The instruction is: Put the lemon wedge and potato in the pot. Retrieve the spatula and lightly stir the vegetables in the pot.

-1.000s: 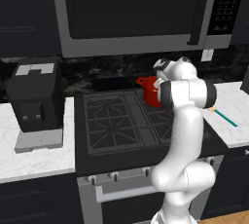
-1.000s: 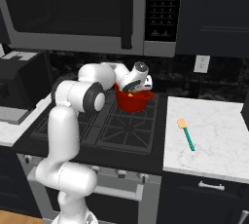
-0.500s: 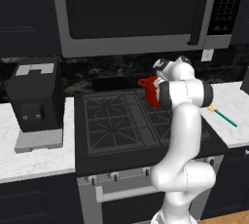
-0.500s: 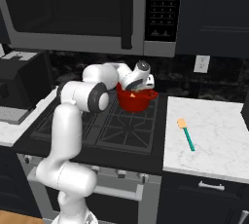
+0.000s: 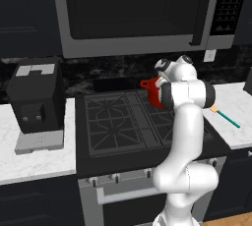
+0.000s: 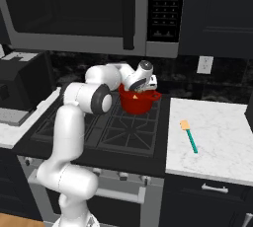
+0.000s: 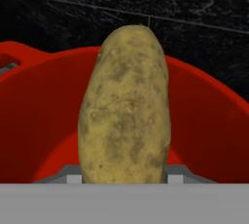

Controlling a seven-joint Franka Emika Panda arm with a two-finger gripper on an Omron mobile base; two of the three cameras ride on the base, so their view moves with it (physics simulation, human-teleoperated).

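Note:
My gripper (image 7: pixel 124 177) is shut on the potato (image 7: pixel 125 121), a long tan one standing upright between the fingers. Right behind and below it is the red pot (image 7: pixel 39 130), its inside showing. In the right base view the gripper (image 6: pixel 141 88) hangs at the pot's (image 6: pixel 138 103) rim on the stove's back right burner, and a small yellow piece (image 6: pixel 135 97), apparently the lemon wedge, lies inside. The left base view shows the pot (image 5: pixel 152 92) partly hidden behind my arm. The teal spatula (image 6: pixel 189 135) (image 5: pixel 226 117) lies on the white counter to the right.
The black stove (image 6: pixel 113 127) has bare grates in front of the pot. A microwave (image 6: pixel 99 14) hangs low above it. A dark coffee machine (image 5: pixel 35 99) stands on the left counter. The marble counter (image 6: pixel 222 142) on the right has free room around the spatula.
The arm has shifted only slightly near the pot. The potato stays in the grip throughout.

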